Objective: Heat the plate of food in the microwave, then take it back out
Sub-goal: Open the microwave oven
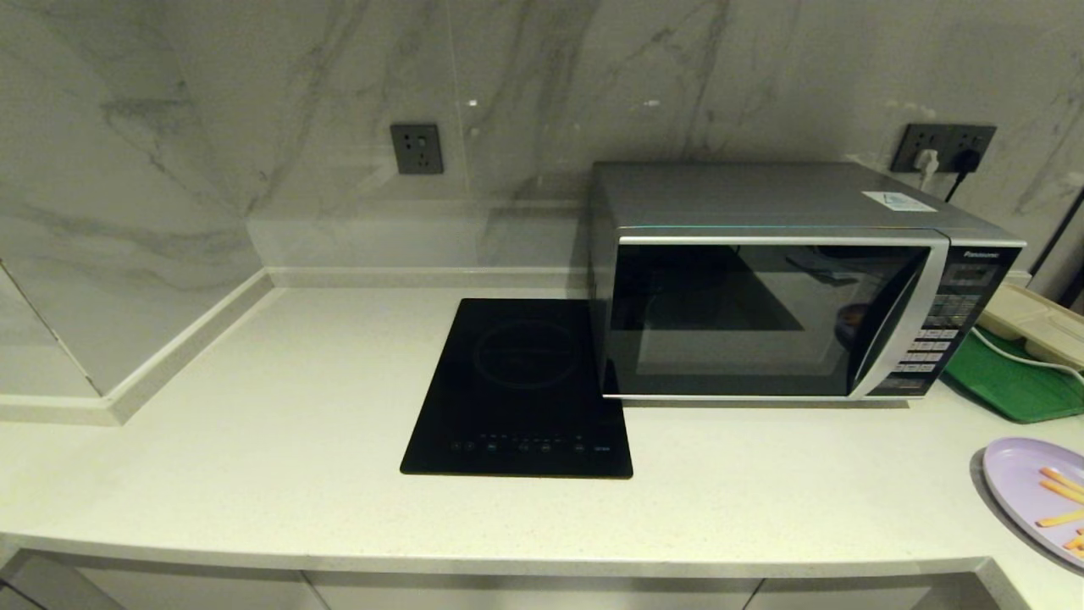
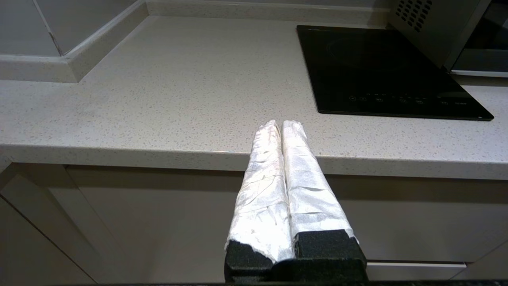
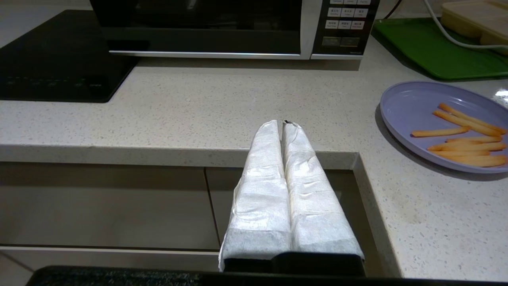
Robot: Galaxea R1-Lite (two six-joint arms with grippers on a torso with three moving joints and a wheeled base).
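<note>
**Asker:** Head view first: where are the things for this job?

**Describer:** The microwave (image 1: pixel 796 288) stands at the back right of the pale speckled desk (image 1: pixel 279 440), with its dark glass door closed. A flat black induction hob (image 1: pixel 518 388) lies just beside it on the left. The plate of food (image 1: pixel 1029 487) sits at the far right near the front of the desk, partly cut off by the picture's edge. It is a lilac plate bearing a few thin orange sticks (image 3: pixel 460 135). A green tray (image 1: pixel 1008 381) lies behind it.

**Asker:** And the pincers?

**Describer:** Neither arm appears in the head view. The left pincer (image 2: pixel 281 126) hangs in front of the desk's edge, its white-wrapped fingers pressed together, clenched on nothing. The right pincer (image 3: pixel 282 126) is likewise clenched and empty, near the desk's corner, with the plate a little way off.

**Asker:** How will the plate handle?

**Describer:** It looks shallow, stiff and light, probably smooth plastic or glazed ware, so likely slippery. The loose sticks may slide if it tilts. The raised rim nearest the right pincer seems the best hold, pinched from the side and kept level. The door's curved silver handle strip (image 1: pixel 902 322) is where the microwave would be opened.
</note>
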